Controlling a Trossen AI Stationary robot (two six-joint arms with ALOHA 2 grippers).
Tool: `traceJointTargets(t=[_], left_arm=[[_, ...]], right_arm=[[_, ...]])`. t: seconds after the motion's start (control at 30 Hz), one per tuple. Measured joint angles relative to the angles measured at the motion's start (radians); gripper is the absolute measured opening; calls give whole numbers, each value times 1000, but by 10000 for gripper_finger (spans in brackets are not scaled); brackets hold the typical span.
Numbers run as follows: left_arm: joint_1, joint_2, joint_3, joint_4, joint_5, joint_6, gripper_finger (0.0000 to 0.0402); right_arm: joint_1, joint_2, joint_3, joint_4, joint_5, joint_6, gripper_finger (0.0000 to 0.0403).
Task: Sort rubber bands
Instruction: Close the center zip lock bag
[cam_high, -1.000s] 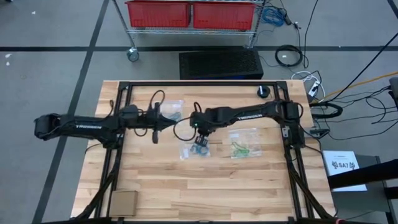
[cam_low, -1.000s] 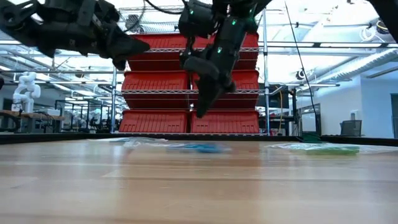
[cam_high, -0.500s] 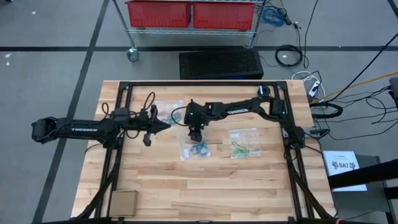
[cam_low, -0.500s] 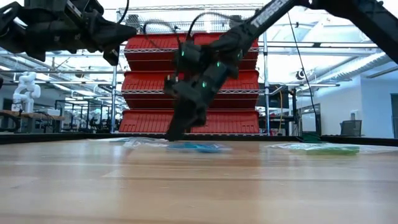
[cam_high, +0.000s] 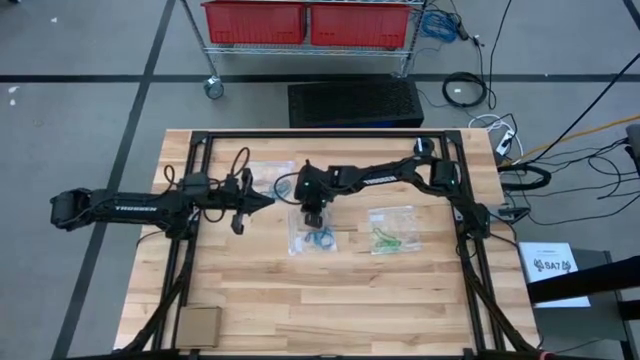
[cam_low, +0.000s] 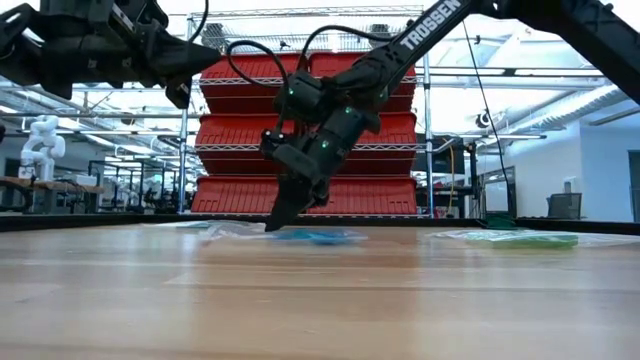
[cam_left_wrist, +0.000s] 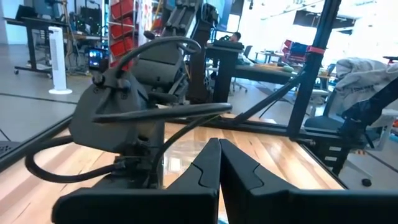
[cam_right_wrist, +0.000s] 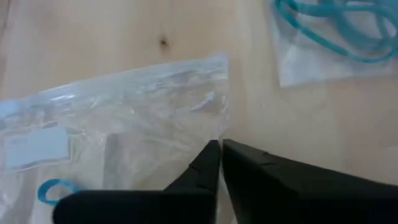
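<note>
Right gripper (cam_right_wrist: 220, 144) (jaws closed) meets a clear bag (cam_right_wrist: 124, 130), apparently pinching its edge; left gripper (cam_left_wrist: 219, 144) clenched, aloft.

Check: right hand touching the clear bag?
Touching. Right wrist view: the shut right hand meets the clear bag at its fingertips; low view agrees.

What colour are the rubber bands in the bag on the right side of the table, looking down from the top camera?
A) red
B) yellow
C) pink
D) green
D: in the high view the clear bag on the right side of the table holds green rubber bands, and no red, yellow or pink ones show there.
</note>
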Motion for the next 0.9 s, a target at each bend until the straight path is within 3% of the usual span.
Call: traceJointTargets(t=[0.2,0.6,0.8,0.9], left_arm=[[0,-2,0,3,-23,11,8],[0,-39,0,13,-250,119,8],[0,-38,0,104,-241,164,8],[0,-36,0,145,-176,189,8]], right_arm=[[5,-102,-6,-65,82,46,1],[123,-492,-3,-235,505,85,0],[205,-595,-3,-214,683,80,0],[235,-617,-3,-191,765,60,0]])
